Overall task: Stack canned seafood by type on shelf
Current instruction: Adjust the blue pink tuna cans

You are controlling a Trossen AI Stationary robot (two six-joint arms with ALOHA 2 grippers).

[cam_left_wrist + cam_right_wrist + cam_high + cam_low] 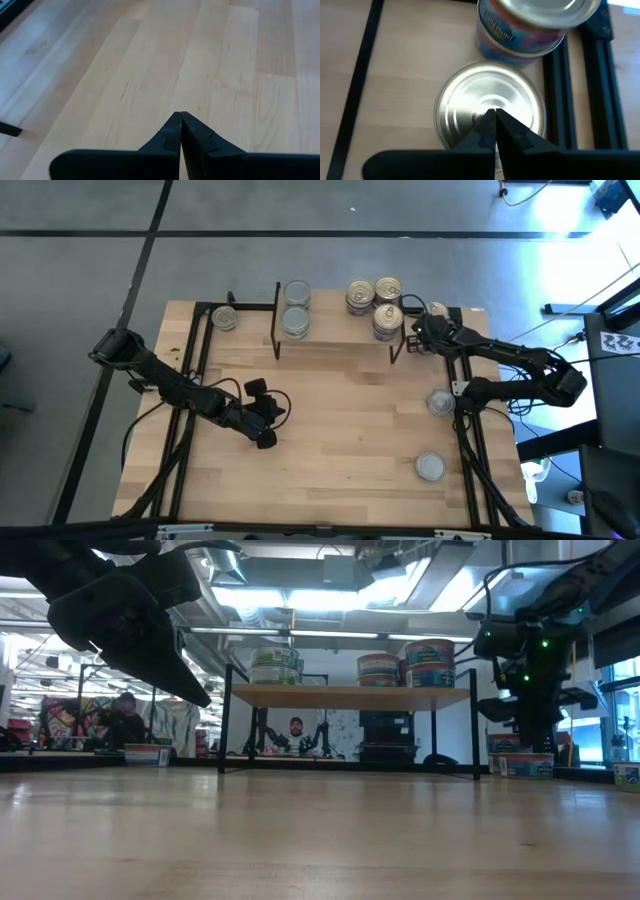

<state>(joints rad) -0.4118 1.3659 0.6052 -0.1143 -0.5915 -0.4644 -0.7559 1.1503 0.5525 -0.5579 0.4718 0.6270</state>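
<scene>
On the high view's left, the left arm stretches across the wooden table and its left gripper hangs over bare boards in the left-centre, its jaws pressed together with nothing between them, as the left wrist view shows; behind it, near the table's far left corner, a lone gold-lidded can sits on the tabletop just left of the shelf; the shelf itself, a low light-wood platform on thin black legs, stands at the middle of the far edge; on its left part stand two silver-lidded cans, one behind the other, and the low view shows a stack there; on its right part stand three gold-lidded cans close together, with stacked tins showing there in the low view; just right of the shelf's right legs, the right gripper is down near the far right corner; the right wrist view shows its jaws closed together, gripping nothing, their tips over the plain lid of a silver-lidded can on the tabletop, with another can just beyond it; whether the tips touch that lid cannot be told; nearer, along the right edge, two more silver-lidded cans lie well apart: one beside the right arm, one toward the near corner
</scene>
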